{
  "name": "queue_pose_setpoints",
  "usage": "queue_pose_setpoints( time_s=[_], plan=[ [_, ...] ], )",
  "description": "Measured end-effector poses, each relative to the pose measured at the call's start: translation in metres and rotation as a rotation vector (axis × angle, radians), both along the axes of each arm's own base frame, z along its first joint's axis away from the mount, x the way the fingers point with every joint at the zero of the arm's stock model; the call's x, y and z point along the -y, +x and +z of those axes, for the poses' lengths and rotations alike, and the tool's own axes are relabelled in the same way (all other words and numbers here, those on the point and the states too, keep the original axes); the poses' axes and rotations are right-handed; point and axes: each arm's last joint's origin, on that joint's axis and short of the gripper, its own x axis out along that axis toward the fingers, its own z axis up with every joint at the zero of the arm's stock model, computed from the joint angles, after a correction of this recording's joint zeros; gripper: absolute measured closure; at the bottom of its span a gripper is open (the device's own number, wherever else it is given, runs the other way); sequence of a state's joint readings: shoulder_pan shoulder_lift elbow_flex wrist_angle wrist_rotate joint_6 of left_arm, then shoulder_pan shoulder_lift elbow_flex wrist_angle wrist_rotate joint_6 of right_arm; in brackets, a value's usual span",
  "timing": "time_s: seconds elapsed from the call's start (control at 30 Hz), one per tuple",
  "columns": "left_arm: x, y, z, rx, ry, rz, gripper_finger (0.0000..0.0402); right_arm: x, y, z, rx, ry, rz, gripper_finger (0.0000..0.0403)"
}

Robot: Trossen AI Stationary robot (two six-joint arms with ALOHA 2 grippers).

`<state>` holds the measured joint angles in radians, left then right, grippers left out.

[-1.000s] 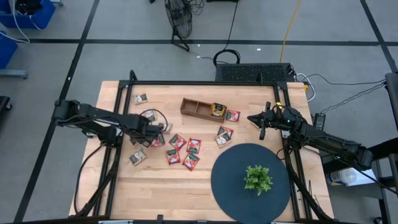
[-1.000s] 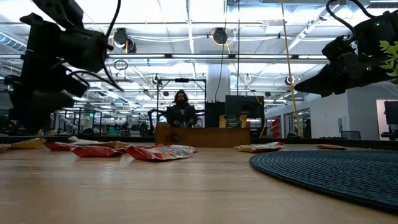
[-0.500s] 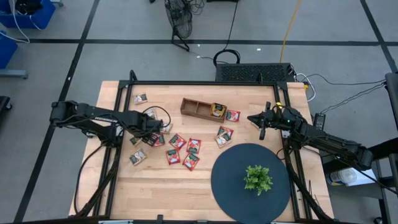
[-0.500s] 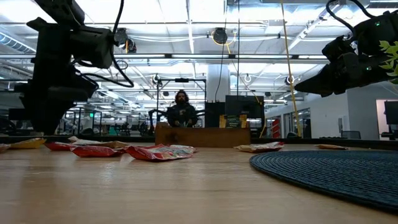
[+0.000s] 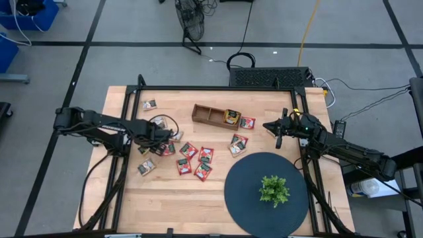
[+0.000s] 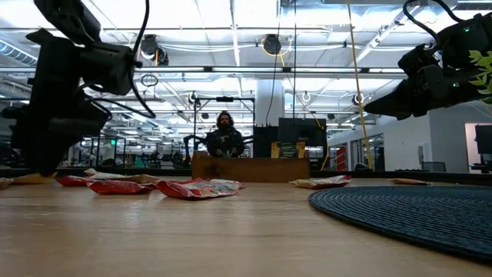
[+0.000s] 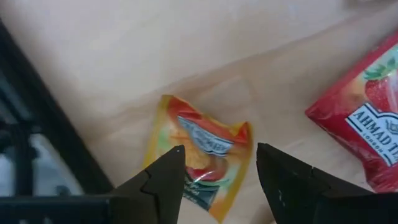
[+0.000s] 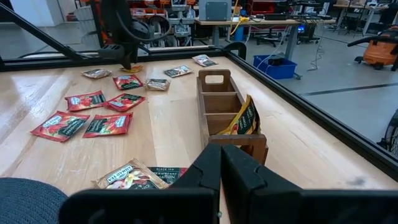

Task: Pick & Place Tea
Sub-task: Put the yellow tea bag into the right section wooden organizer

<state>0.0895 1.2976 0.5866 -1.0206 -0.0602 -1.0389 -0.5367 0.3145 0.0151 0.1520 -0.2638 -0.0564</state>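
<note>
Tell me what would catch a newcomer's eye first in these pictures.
Probably the red tea sachets scattered mid-table, with the left claw open just above an orange sachet at their left edge. Next, the big dark round mat with a small green plant on the right side, and the wooden tray behind.

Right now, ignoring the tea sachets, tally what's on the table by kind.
Wooden tray: 1
Round dark mat: 1
Green plant: 1
Total: 3
</note>
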Motion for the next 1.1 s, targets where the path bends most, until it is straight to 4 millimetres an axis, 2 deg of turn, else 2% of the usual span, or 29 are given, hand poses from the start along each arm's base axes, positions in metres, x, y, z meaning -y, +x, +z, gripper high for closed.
queue_pose_setpoints(
  time_s=[0.37,0.6,0.73,0.93,1.1],
  plan=[
    [0.002,-0.008,-0.017,0.020,-0.030,0.009,0.0202,0.000,0.000,0.000,0.000,0.000,0.000,0.0403],
    [0.002,-0.009,-0.018,0.020,-0.025,0.024,0.0206,0.000,0.000,0.000,0.000,0.000,0.000,0.0403],
    [0.002,-0.008,-0.019,0.027,-0.032,0.024,0.0250,0.000,0.000,0.000,0.000,0.000,0.000,0.0403],
    [0.002,-0.009,-0.020,0.018,-0.028,0.019,0.0380,0.000,0.000,0.000,0.000,0.000,0.000,0.0403],
    [0.002,-0.009,-0.020,0.019,-0.027,-0.017,0.0394,0.000,0.000,0.000,0.000,0.000,0.000,0.0403]
  ],
)
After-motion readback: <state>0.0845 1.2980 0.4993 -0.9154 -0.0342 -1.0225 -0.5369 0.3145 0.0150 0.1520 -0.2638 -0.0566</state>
